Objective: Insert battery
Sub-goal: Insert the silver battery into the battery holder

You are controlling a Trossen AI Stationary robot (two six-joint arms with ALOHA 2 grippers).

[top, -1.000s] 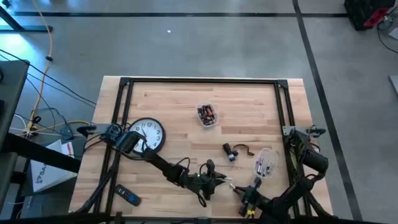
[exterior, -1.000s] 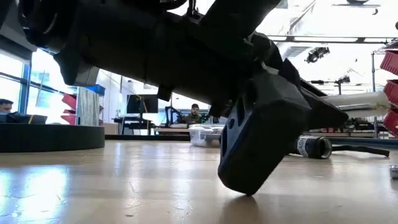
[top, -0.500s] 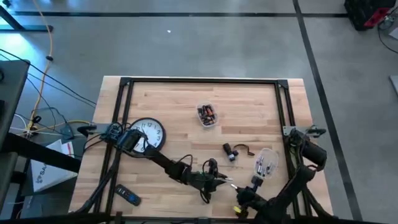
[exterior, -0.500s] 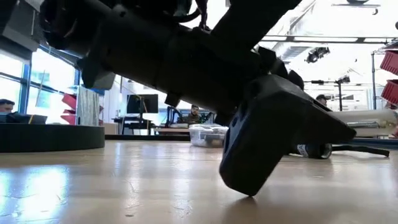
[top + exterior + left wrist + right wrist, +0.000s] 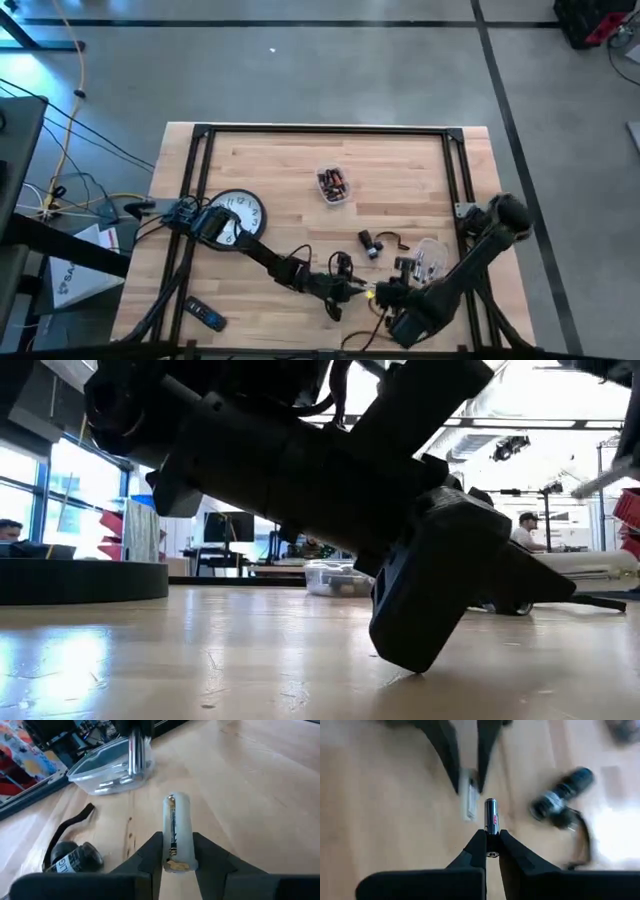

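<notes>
My left gripper (image 5: 177,857) reaches low over the table's near middle and is shut on a white tube-shaped battery holder (image 5: 177,827), which has a metal strip along its top. My right gripper (image 5: 491,845) is shut on a silver battery (image 5: 491,816). It faces the holder (image 5: 469,795) and the left fingers (image 5: 445,750) from close by. In the high view the two grippers (image 5: 358,291) (image 5: 385,295) stand almost tip to tip. A black flashlight (image 5: 372,243) with a strap lies on the wood just beyond them. My left gripper pinches the holder's near end (image 5: 176,862) between its two fingers, which lie along the tube. The rest of the tube juts out past the fingertips toward the table's right. I cannot tell whether it rests on the wood. My right gripper pinches the battery's rear end (image 5: 491,836) between its fingertips. The battery sticks straight out ahead of the fingers, in line with them, its free end close beside the holder. It is lifted clear of the table.
A clear tub of batteries (image 5: 333,184) stands at the table's middle, and a clear container (image 5: 428,260) with silver pieces at the near right. A wall clock (image 5: 238,215) lies at the left and a remote (image 5: 205,315) at the near left. Black frame rails run along the edges.
My right gripper has swung with the battery from the near edge toward the far side and up to the left gripper, its arm rising at the right. My left gripper has gone a little toward the table's right with the holder.
</notes>
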